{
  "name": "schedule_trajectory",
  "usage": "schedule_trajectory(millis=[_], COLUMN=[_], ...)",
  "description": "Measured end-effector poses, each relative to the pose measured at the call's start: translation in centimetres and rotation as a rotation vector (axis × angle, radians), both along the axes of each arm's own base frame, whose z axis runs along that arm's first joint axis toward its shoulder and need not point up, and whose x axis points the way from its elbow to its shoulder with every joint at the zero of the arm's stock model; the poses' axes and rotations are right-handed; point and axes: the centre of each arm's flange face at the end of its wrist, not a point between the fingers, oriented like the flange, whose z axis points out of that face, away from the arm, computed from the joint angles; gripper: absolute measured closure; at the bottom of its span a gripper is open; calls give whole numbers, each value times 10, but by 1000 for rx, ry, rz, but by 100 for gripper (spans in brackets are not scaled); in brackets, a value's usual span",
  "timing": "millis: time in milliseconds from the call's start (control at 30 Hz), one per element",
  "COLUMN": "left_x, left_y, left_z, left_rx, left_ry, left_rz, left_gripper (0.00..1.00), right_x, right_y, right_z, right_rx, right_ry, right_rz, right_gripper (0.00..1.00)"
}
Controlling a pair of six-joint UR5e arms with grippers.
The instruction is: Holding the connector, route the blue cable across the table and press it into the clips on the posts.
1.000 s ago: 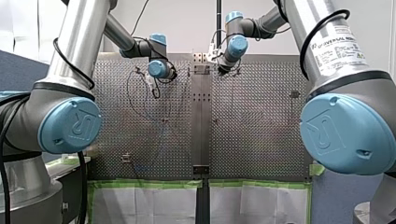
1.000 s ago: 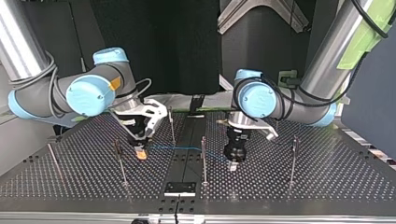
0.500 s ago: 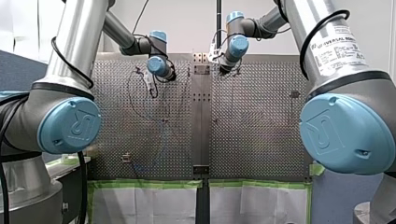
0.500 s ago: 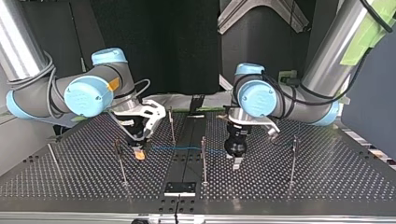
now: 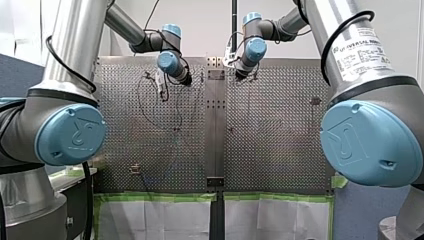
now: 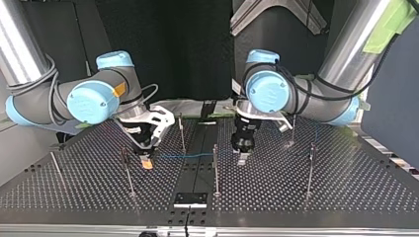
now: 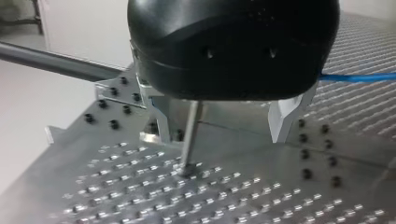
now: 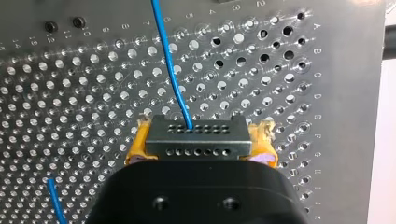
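Blue cable (image 7: 359, 77) — right claw closer

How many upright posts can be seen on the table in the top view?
6. In the top view: far-left post, post beside my right gripper, centre back post, centre front post, right back post, right front post. Some may be hidden.

Blue cable (image 8: 170, 70), grey connector (image 8: 196, 135) dotted with two rows of holes, yellow pads (image 8: 135, 148), silver perforated table (image 6: 346, 187), light-blue joint caps (image 5: 372, 142), green tape (image 5: 160, 197) along near edge
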Motion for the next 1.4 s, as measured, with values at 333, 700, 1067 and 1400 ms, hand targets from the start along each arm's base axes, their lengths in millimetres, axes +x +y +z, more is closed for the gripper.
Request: schedule_trajectory(millis=[333, 700, 1067, 1400], left_x=[-32, -67, -89, -106], left_y=[3, -1, -16, -43], left_z=[4, 11, 27, 34], left_rx=[1, 7, 20, 56], left_ry=[72, 104, 70, 6], left_rz=[-6, -38, -79, -89], left_gripper=[0, 0, 0, 0], right_x=[0, 1, 0, -2], right_y=[1, 1, 0, -2], right_z=[0, 0, 0, 0], right_rx=[1, 2, 2, 2], right_ry=[0, 1, 0, 1], right_rz=[2, 4, 1, -3], right_gripper=[100, 100, 100, 100])
